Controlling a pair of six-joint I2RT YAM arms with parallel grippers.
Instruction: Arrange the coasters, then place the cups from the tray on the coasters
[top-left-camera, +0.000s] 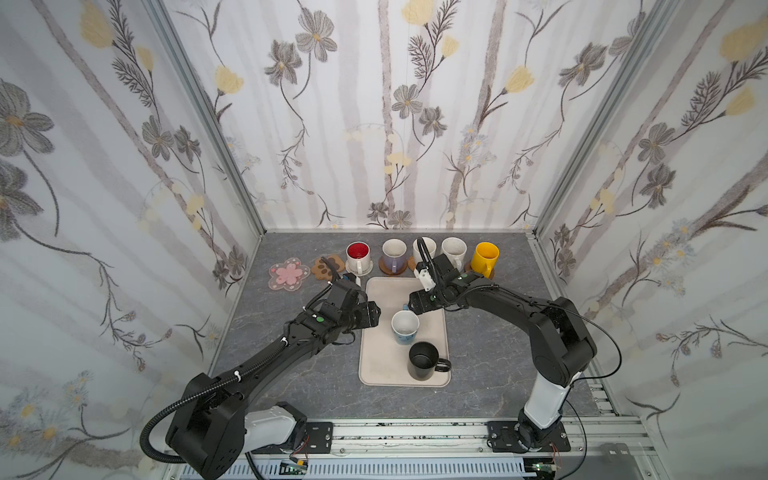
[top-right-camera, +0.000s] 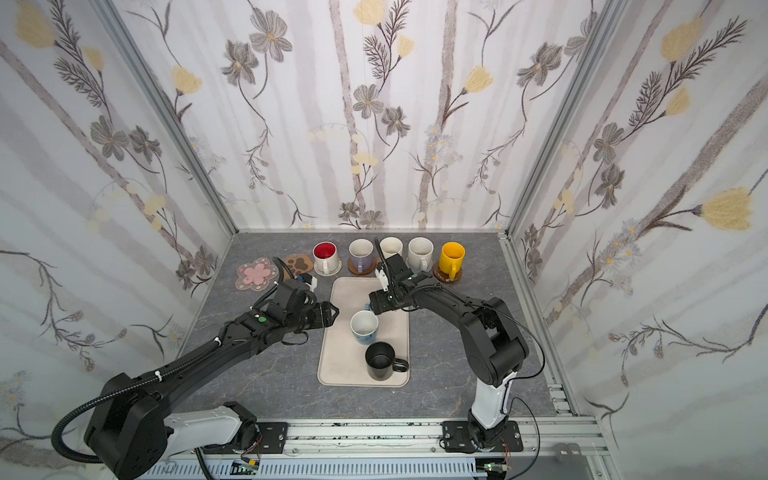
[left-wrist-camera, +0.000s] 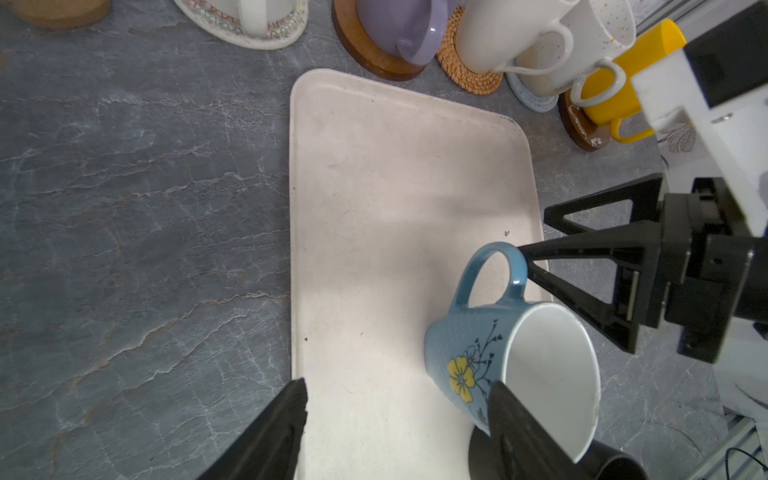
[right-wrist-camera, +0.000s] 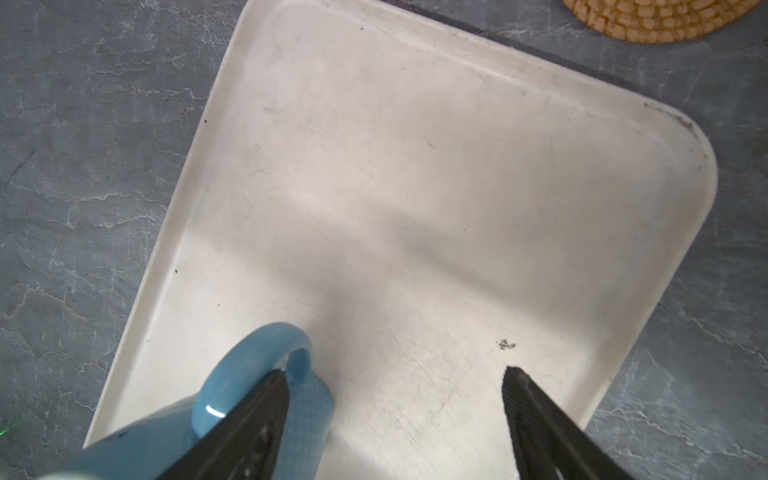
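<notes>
In both top views your left arm lies stretched low from the near left toward the far right. Its wrist sits at the left rim of the tray (top-left-camera: 380, 365), and the left fingers (top-left-camera: 374, 312) point right, just beside the blue cup (top-left-camera: 404, 328). Your right arm stands up from the near right, is folded at a high elbow and slopes down to the left. The right fingers (top-left-camera: 414, 304) sit at the blue handle (top-left-camera: 404, 308) on the cup's far side.

The blue cup stands mid-tray and the black cup (top-left-camera: 423, 360) nearer you. Along the far edge of the tabletop (top-left-camera: 490, 365), each on a coaster, stand:
- the red-inside cup (top-left-camera: 358, 254)
- the lavender cup (top-left-camera: 394, 254)
- the cream cup (top-left-camera: 428, 248)
- the speckled cup (top-left-camera: 454, 251)
- the yellow cup (top-left-camera: 485, 257)

Left of that row, the flower coaster (top-left-camera: 289, 274) and paw coaster (top-left-camera: 328, 267) lie bare.

In the left wrist view your left fingers are spread and released. One hangs over the tray's left rim, the other in front of the blue cup's wall. You cannot tell whether that one touches it. One right fingertip meets the outer curve of the blue handle; its partner stands apart, farther off.

In the right wrist view your right fingers gape wide, grasping nothing. One lies across the blue handle and the other hangs over bare tray. The rattan coaster (right-wrist-camera: 656, 20) shows beyond the tray's far corner.
</notes>
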